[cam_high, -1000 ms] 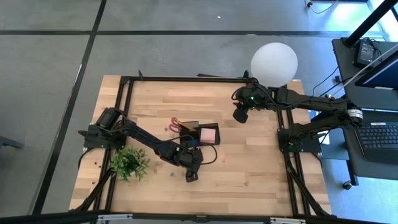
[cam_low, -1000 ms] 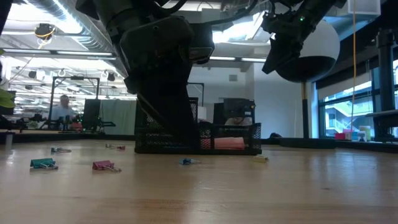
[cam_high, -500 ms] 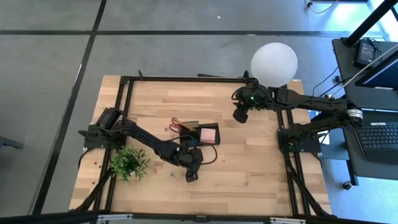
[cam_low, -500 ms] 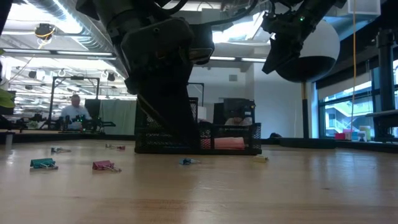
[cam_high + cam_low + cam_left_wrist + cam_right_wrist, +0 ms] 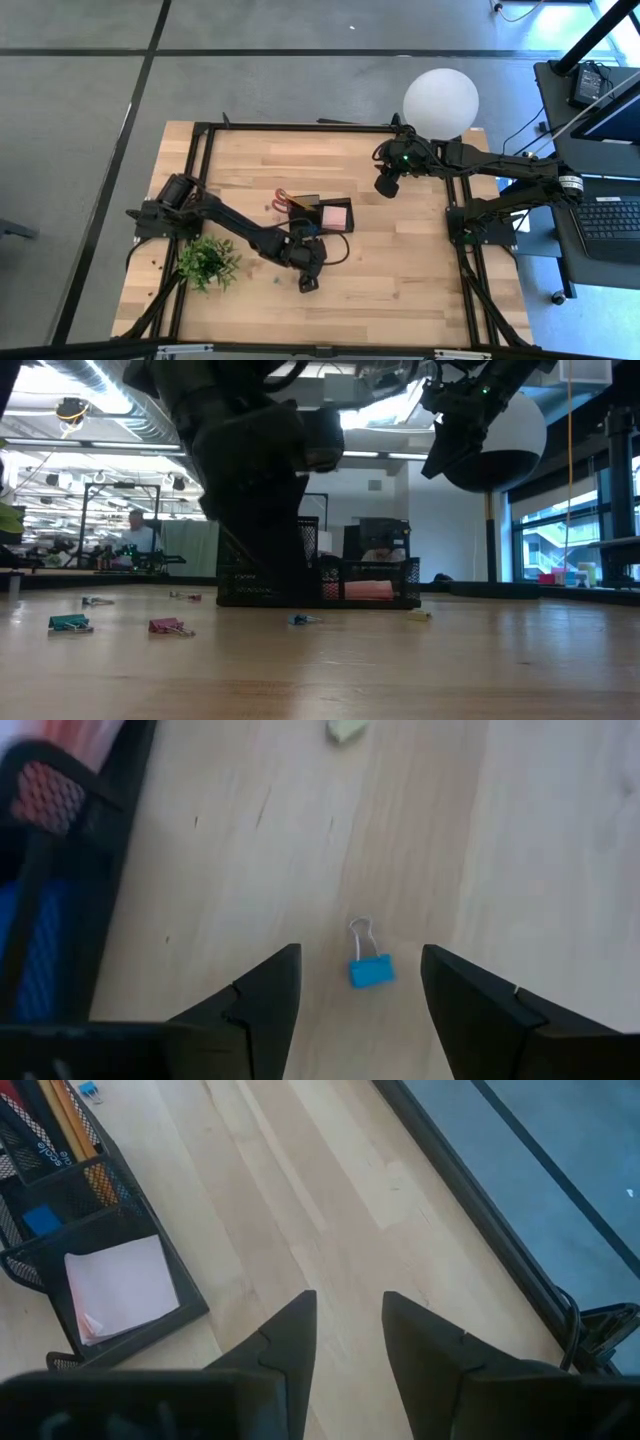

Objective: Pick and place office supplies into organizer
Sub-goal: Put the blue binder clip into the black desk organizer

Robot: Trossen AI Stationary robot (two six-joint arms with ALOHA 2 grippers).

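Observation:
A small blue binder clip (image 5: 370,970) lies flat on the wooden table, its wire loop pointing away from the fingers. My left gripper (image 5: 360,958) is open just above it, slanting down, one finger on each side and touching nothing; in the high view it (image 5: 307,283) is near the table's middle front. The black mesh organizer (image 5: 318,210) stands behind it, holding a pink pad (image 5: 120,1285), pencils, a blue eraser (image 5: 42,1218) and red-handled scissors (image 5: 281,198). My right gripper (image 5: 345,1305) hangs high at the far right (image 5: 386,187), slightly open, with nothing between its fingers.
More clips lie on the table's left part, two teal (image 5: 68,623) and two pink (image 5: 168,626). A pale yellowish scrap (image 5: 418,615) lies near the organizer. A green potted plant (image 5: 208,262) stands at the near left. A white lamp globe (image 5: 440,101) is at the far right.

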